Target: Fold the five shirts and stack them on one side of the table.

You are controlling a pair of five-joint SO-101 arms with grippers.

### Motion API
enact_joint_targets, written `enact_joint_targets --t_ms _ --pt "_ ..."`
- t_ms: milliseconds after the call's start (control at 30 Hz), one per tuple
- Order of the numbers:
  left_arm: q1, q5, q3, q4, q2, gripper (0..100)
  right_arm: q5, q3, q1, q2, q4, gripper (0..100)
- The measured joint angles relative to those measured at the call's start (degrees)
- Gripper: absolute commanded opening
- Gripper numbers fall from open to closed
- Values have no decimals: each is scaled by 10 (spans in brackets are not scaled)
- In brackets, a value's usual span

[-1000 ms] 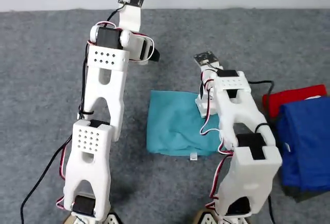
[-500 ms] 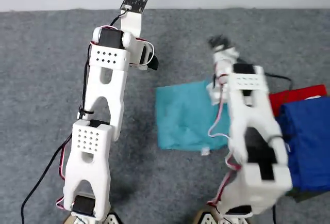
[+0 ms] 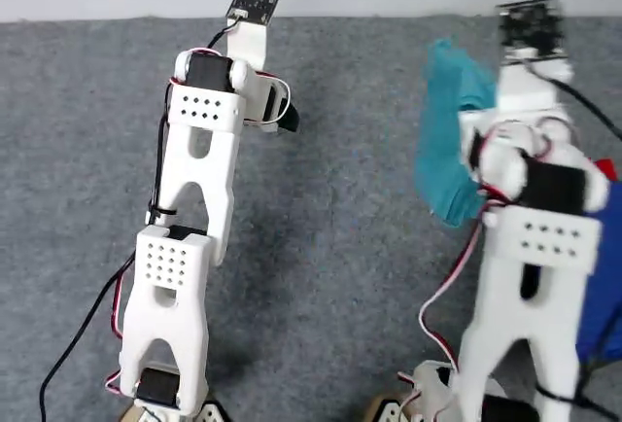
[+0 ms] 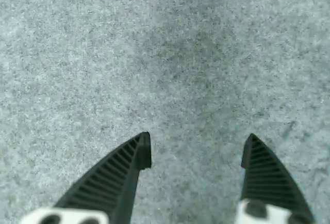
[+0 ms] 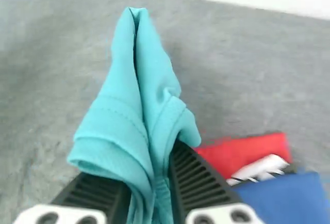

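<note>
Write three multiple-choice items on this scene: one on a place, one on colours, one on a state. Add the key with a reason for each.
1. Where is the teal shirt?
A. flat between the arms
B. held up in the right gripper
C. on the other shirts

2. Which shirt colours lie beside the right arm?
A. red and blue
B. green and yellow
C. black and pink

3. How is the left gripper?
A. shut on a shirt
B. open over bare table
C. shut, empty

Key: 1 B, its fingers clamp the cloth. 2 A, a red shirt and a blue shirt lie there. 3 B, grey table shows between its spread fingers.
</note>
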Motion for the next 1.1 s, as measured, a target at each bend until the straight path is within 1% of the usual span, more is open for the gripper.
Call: enact_joint_targets --t_ms 67,300,400,700,900,1100 --pt "0 0 0 0 0 283 0 0 42 -12 6 9" --pt "0 0 0 0 0 283 0 2 228 -19 15 9" --pt "0 0 0 0 0 283 0 23 295 -19 15 9" --pt "-1 0 0 0 0 283 1 116 427 -19 11 9" --pt "-1 0 2 0 0 283 55 168 508 -19 -54 9" --pt "-1 0 36 0 0 283 98 222 546 -19 -133 9"
